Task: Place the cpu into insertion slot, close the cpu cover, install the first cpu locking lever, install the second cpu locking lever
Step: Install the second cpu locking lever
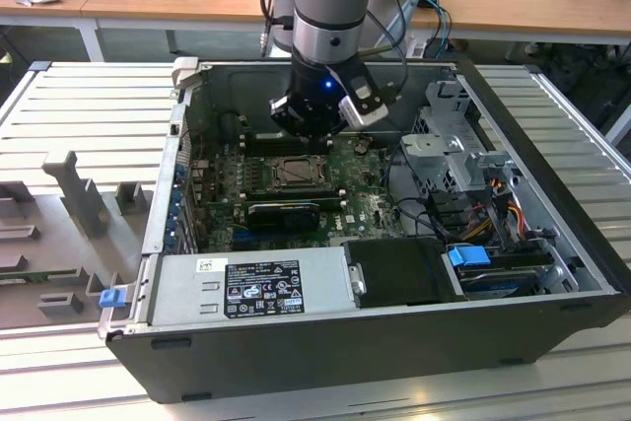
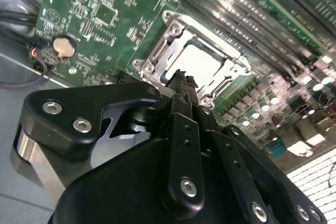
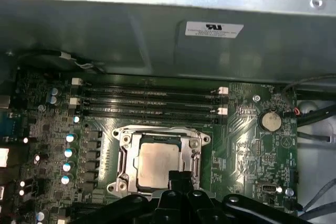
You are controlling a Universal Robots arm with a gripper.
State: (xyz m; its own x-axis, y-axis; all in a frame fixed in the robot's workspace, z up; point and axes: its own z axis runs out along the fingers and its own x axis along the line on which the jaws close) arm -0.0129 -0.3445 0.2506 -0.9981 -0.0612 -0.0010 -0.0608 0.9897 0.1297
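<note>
The cpu (image 3: 155,161) lies flat in the insertion slot (image 3: 123,162), its pale metal top showing through the cut-out of the cpu cover (image 3: 157,134). The cover lies down flat over the socket. In the second wrist view the cpu (image 2: 197,61) and the silvery cover (image 2: 173,27) sit just beyond my fingertips. My gripper (image 3: 181,178) hovers over the socket's near edge, shut with nothing between its black fingers (image 2: 181,85). In the exterior view the gripper (image 1: 317,125) hangs inside the open computer case, just above the socket (image 1: 294,175). Whether the levers are latched I cannot tell.
Long black memory slots (image 3: 147,95) run beside the socket, close to the grey case wall (image 3: 157,35). A coin battery (image 3: 270,120) sits on the green board. The power supply (image 1: 246,288), a drive cage (image 1: 454,150) and loose cables (image 1: 493,204) crowd the case.
</note>
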